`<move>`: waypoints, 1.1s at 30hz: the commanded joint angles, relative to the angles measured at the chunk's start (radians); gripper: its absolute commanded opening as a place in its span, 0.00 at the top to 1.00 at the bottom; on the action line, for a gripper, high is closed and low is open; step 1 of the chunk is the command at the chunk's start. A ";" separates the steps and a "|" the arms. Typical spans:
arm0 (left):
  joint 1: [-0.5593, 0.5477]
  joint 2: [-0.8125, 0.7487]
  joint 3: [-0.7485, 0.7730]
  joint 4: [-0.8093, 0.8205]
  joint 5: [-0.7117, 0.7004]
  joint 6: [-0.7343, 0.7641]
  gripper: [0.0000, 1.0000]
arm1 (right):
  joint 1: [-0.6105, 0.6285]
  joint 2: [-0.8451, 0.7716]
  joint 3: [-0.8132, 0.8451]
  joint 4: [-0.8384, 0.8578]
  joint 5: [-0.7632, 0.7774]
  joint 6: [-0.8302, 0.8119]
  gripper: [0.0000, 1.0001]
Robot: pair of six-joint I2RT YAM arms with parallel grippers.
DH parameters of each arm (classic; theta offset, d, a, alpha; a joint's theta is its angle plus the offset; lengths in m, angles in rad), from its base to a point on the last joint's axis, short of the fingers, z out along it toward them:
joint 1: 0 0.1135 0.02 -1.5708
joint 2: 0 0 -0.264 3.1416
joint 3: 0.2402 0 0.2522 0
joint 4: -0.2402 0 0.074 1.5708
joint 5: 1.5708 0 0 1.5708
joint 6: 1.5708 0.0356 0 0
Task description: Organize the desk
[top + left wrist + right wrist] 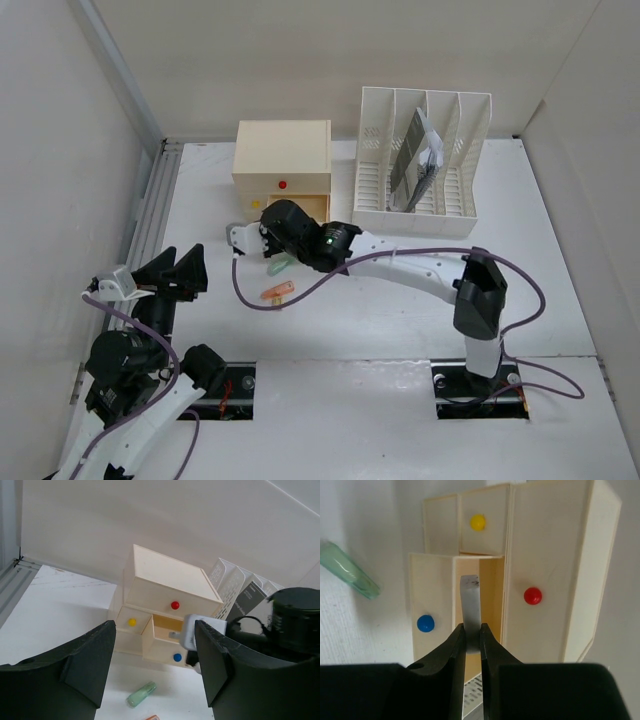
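On the white desk [400,310] stands a cream three-drawer box [282,150] with red, yellow and blue knobs. Its blue-knob drawer [430,595] is pulled out. My right gripper [471,630] is shut on a small white adapter-like block [471,600], held right at the mouth of that open drawer [162,640]. A green tube [278,266] and an orange item [276,293] lie on the desk just in front of the box. Near the left edge, my left gripper [175,268] stands open with nothing between its fingers, facing the box from a distance.
A white slotted file rack [375,150] holding dark booklets [415,165] stands to the right of the box. A ribbed metal rail [150,215] runs along the left edge. White panels wall the desk on three sides.
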 commanded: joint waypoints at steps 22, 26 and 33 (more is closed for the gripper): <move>0.002 -0.053 0.000 0.009 -0.010 0.009 0.39 | -0.094 0.078 0.086 0.061 0.153 0.103 0.53; 0.002 -0.053 0.000 0.009 -0.010 0.009 0.39 | -0.094 0.032 0.104 0.026 0.103 0.137 0.53; 0.002 -0.053 0.000 0.009 -0.010 0.009 0.39 | -0.094 -0.130 -0.003 -0.118 -0.492 0.012 0.59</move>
